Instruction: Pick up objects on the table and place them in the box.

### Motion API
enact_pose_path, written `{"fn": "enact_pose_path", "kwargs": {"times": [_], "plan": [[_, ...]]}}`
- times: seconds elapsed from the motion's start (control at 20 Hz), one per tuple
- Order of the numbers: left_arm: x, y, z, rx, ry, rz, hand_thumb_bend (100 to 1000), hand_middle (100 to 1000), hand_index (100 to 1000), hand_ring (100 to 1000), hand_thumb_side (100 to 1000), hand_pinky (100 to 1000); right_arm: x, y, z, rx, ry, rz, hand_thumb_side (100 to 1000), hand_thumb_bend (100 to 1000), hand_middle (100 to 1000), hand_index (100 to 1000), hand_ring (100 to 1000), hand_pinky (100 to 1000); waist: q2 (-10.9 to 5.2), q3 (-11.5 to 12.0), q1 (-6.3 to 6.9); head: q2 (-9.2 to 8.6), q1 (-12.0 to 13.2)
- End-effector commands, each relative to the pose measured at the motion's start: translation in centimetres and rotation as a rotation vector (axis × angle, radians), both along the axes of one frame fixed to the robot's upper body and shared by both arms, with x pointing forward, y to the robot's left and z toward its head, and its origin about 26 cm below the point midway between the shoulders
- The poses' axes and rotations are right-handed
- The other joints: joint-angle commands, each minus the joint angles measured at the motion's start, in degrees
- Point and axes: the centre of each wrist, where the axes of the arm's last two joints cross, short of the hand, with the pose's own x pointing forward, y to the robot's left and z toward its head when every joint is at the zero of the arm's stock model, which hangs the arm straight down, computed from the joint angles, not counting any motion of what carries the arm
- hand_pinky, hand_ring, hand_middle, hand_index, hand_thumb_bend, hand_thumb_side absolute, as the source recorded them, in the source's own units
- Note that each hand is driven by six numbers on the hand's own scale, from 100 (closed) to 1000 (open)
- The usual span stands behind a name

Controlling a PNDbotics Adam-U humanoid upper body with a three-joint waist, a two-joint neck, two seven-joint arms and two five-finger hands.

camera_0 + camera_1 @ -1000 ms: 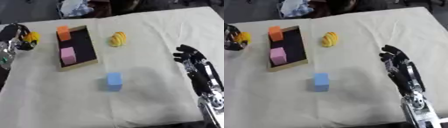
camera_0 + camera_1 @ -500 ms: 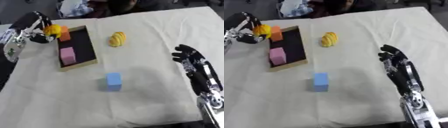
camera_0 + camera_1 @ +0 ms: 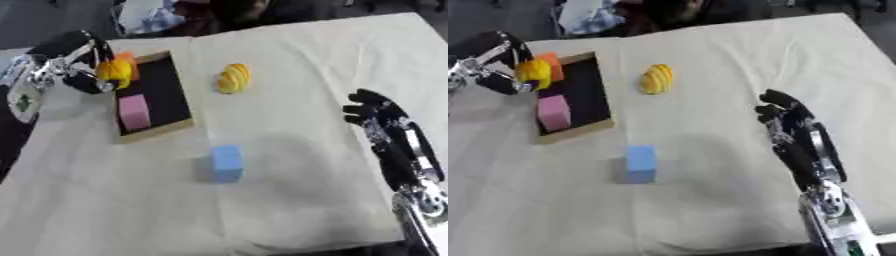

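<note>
- Left eye view: one box [image 3: 178, 97] lay with its long axis running away from the robot, holding one pink block [image 3: 134, 111] and one orange block [image 3: 128, 59]. The left hand [image 3: 73, 70] clasped one yellow object [image 3: 115, 73] at the box's left edge.
- Right eye view: one blue block [image 3: 640, 163] and one yellow striped object [image 3: 655, 79] lay on the table [image 3: 728, 60]. The right hand [image 3: 796, 134] rested with fingers relaxed, grasping nothing.
</note>
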Motion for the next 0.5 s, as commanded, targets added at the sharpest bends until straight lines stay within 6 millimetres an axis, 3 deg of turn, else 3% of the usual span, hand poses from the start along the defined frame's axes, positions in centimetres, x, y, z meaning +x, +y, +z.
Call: {"fn": "enact_pose_path", "kwargs": {"times": [0.05,0.5], "plan": [[0.0,0.0,1.3,0.006,-0.008,-0.003,428,568,697,547,207,606,0.2,-0.1,0.7,-0.007,-0.025,0.008,531,100,784,845,782,798,-0.53,0.1,0.35,0.27,-0.2],[0.0,-0.1,0.2,0.021,0.010,-0.001,557,651,775,612,294,662,0.2,-0.1,0.8,-0.007,-0.025,0.011,532,100,784,845,782,799,-0.46,0.1,0.40,0.27,-0.3]]}}
